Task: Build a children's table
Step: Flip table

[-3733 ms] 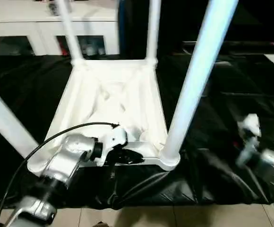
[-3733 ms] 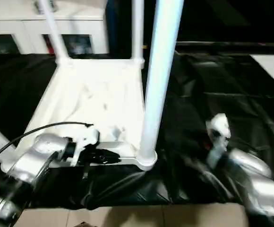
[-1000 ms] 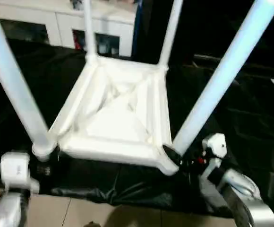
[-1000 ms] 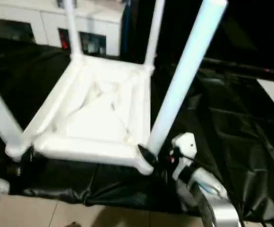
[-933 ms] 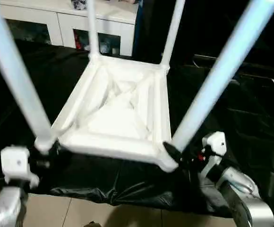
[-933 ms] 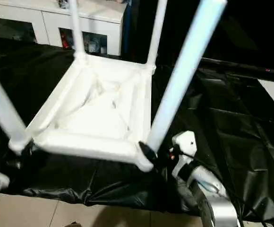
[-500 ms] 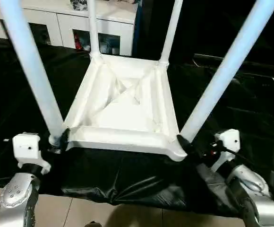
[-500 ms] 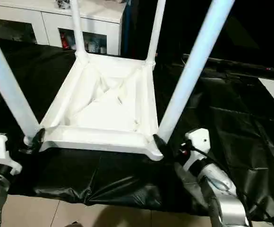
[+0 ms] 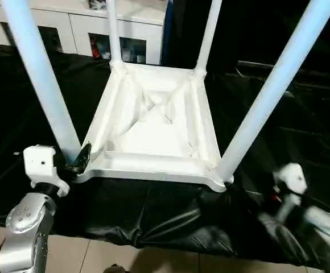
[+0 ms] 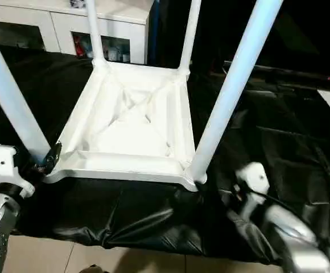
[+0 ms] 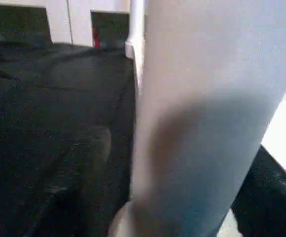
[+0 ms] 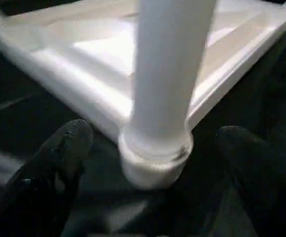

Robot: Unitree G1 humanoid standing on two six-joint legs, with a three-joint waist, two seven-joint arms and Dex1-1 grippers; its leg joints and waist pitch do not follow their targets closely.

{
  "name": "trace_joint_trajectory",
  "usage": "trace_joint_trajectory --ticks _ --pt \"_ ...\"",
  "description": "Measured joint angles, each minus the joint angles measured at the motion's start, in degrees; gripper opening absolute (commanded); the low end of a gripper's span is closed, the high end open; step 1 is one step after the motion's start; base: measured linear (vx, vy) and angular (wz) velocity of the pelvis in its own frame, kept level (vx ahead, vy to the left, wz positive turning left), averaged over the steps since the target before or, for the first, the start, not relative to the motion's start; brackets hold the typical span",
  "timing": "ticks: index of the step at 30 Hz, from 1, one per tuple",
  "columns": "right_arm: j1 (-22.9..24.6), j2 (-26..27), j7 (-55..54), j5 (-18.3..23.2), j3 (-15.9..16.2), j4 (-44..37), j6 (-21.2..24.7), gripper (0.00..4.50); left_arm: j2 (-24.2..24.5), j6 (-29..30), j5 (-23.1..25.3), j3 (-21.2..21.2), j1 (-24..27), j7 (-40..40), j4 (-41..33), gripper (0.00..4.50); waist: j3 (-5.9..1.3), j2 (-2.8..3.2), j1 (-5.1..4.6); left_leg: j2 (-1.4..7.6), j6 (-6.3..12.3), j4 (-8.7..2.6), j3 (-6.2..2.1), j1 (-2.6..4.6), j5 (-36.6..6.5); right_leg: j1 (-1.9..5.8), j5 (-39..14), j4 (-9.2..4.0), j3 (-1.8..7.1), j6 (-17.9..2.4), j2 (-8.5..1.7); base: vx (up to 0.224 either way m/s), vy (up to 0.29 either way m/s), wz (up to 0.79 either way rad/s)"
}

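The children's table (image 9: 153, 122) lies upside down on the black-draped counter (image 9: 17, 85), legs up. Left gripper (image 9: 81, 160) fingers bracket the near-left leg (image 9: 45, 91), grip uncertain; right gripper (image 12: 148, 163) hangs released beside the near-right leg (image 9: 267, 96). A one-sided pull could tip it off the counter's front edge.

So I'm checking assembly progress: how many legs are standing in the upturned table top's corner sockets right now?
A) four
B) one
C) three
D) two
A: the table top lies underside up on the black sheet, and a white tube leg rises from each of its four corners, two near and two far.
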Motion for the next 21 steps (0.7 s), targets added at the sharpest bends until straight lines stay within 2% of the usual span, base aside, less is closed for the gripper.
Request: trace_joint_trajectory --ticks 5,6,8,11,17,21 --pt "1.6 -3.4 3.0 1.3 -0.2 -3.3 1.7 4.5 -0.1 2.1 -0.2 -0.2 -0.4 0.5 0.0 3.1 0.03 0.13 -0.12 0.0 0.0 0.0 0.0 0.03 0.0 0.01 -0.1 0.0 0.0 0.1 0.0 0.0 0.0 0.0" --pt "1.9 -4.1 3.8 2.6 -0.2 -4.7 3.4 4.5 -0.2 3.0 -0.3 -0.2 -0.4 0.6 -0.1 2.77 0.08 0.2 -0.11 -0.01 0.0 0.01 0.0 0.03 0.0 0.02 -0.1 0.0 0.0 0.2 0.0 0.0 0.0 0.0" --pt "2.0 -4.6 5.4 4.9 0.0 -7.8 5.7 4.5 -0.2 4.7 -0.5 -0.3 -0.4 1.0 -0.1 2.76 0.15 0.32 -0.1 -0.01 0.0 0.01 0.0 0.04 0.0 0.01 -0.1 0.0 0.01 0.2 0.0 0.0 0.0 0.0" --pt "0.8 -4.8 6.2 6.4 0.9 -10.9 7.9 4.5 -0.9 6.0 -0.7 -0.2 -0.6 2.1 -0.8 2.35 0.14 0.33 -0.04 -0.01 0.0 0.01 -0.02 0.06 0.0 0.04 -0.1 0.02 -0.01 0.2 0.0 0.0 0.0 0.0" --pt "-4.2 0.0 3.9 6.7 6.3 -11.6 10.7 4.5 -3.0 9.1 -1.1 0.4 -0.9 4.3 -2.8 2.23 0.16 0.34 -0.09 -0.02 0.01 0.01 -0.01 -0.02 0.0 -0.08 -0.1 0.06 0.0 0.2 0.0 0.0 0.0 0.0" --pt "-5.5 1.1 1.6 6.4 6.9 -11.3 12.1 4.5 -4.1 11.0 -1.7 0.5 -0.9 4.6 -4.5 2.23 0.16 0.37 0.09 -0.03 0.01 0.01 0.02 -0.18 0.0 -0.21 0.0 0.06 0.04 0.0 -0.02 0.0 0.0 0.0"
